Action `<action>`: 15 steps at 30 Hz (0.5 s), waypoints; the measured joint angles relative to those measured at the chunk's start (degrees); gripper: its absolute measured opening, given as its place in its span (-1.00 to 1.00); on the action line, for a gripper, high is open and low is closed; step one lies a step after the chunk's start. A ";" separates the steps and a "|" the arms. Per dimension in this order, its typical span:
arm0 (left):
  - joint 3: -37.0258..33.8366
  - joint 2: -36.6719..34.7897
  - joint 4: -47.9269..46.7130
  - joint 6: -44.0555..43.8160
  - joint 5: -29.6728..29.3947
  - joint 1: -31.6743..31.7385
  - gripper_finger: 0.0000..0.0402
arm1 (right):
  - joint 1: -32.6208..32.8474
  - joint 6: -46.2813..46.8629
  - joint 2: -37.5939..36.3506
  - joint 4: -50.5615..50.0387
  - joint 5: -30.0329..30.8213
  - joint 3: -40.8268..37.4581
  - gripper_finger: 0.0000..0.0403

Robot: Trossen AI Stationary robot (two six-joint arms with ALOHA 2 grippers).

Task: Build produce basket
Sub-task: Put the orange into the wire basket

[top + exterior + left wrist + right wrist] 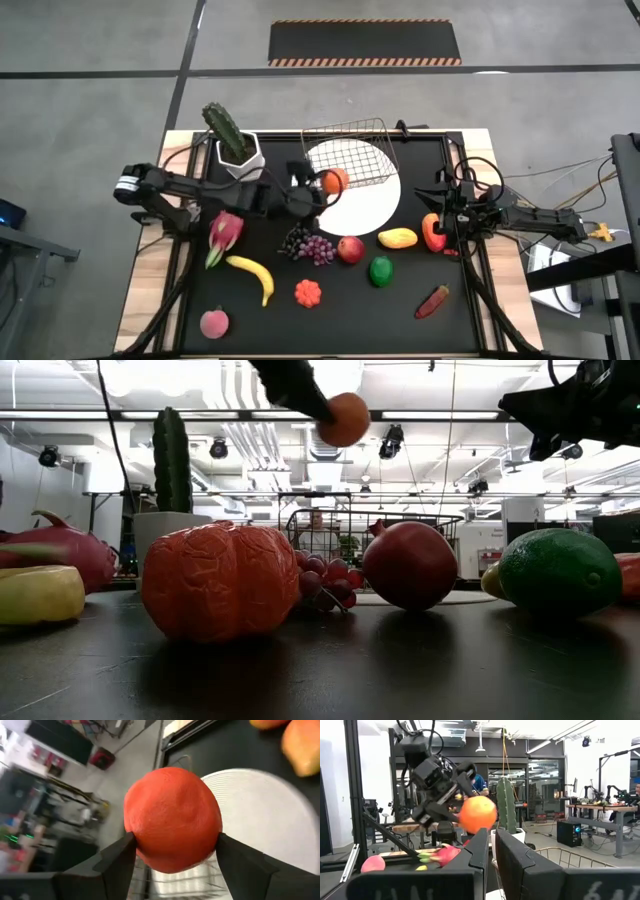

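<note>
One basket (352, 152), eleven produce pieces (308, 293), one cactus (226, 130).

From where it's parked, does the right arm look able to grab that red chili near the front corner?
Probably yes. The red chili lies alone on bare mat, nothing over it, not far from the right tool, which is shut and holds nothing. The left tool is busy holding the orange.

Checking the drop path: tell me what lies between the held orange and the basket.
Only bare white plate, seen from above; the left claw holds the orange beside the basket.
</note>
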 joint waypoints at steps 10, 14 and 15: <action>10.51 12.53 -3.52 8.68 -5.86 10.79 0.19 | 0.01 0.00 0.00 -0.13 0.03 0.00 -0.87; 14.55 17.02 -7.25 2.68 -5.95 13.91 0.19 | -0.01 0.00 0.00 -0.31 0.04 0.00 -0.87; 16.09 18.10 -8.64 -0.57 -5.90 14.22 0.19 | 0.00 0.00 0.00 -0.33 0.04 0.00 -0.87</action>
